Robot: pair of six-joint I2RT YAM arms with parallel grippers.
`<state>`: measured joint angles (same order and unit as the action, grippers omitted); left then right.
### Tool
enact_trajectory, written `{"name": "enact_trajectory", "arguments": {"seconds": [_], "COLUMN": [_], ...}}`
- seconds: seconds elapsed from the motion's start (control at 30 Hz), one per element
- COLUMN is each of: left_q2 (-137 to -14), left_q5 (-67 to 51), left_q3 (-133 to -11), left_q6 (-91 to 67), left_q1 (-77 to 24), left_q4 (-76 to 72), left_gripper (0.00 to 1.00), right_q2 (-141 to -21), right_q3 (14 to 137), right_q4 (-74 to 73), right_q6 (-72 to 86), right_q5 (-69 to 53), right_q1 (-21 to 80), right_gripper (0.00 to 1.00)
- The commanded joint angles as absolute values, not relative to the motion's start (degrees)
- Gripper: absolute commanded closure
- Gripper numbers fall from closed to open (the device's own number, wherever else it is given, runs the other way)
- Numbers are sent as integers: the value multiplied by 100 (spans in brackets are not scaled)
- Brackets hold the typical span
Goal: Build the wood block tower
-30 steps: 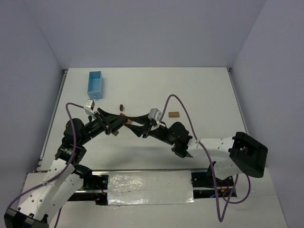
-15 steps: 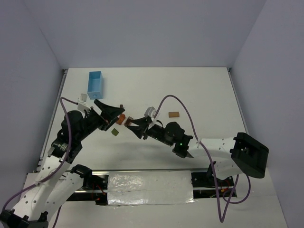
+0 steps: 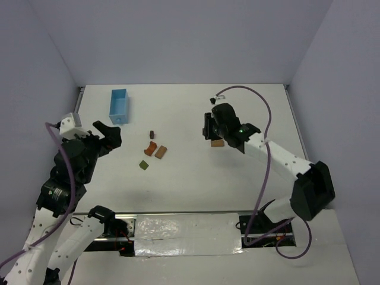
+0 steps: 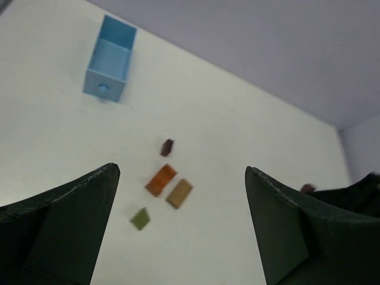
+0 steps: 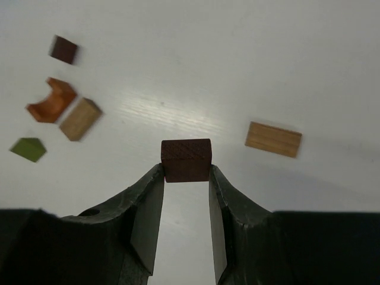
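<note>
Risk: right pincer [image 5: 186,172] pinches brown block [image 5: 186,159] only at its fingertips; may twist out in transit. Left pincer [image 3: 108,134] spread, empty. Nothing stacked yet; pieces [image 3: 161,152] loose around orange arch [image 3: 151,148] on desk [image 3: 190,113].

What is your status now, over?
Left gripper open, empty. Right gripper shut on reddish block. Orange arch, green piece, dark cube, tan block, tan rectangle loose, unstacked. Path clear.
</note>
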<state>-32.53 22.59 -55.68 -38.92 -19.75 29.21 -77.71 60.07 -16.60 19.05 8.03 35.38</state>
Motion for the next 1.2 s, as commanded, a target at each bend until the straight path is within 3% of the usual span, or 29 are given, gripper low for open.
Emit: {"name": "enact_trajectory", "arguments": {"seconds": [0.0, 0.2, 0.47, 1.17], "left_q2": [-3585, -3814, -3981, -4148], "left_q5": [2734, 1952, 1512, 1213], "left_q3": [-5196, -4702, -4667, -4649], "left_q6": [-2567, -2286, -2206, -2145], "left_q1": [-1978, -1969, -1960, -1960], "left_q4": [3068, 2909, 2900, 2900], "left_gripper": [1, 2, 3, 4], "right_q2": [-8479, -9948, -10845, -11417], "right_q3": [6792, 8146, 8508, 8965], "right_q4": [-3627, -4552, -4474, -4579], "right_q6": [1979, 1951, 1898, 1687], "right_q5": [781, 1046, 967, 949], "right_q1": [3420, 3006, 2795, 2602], "right_gripper": [100, 100, 100, 94]}}
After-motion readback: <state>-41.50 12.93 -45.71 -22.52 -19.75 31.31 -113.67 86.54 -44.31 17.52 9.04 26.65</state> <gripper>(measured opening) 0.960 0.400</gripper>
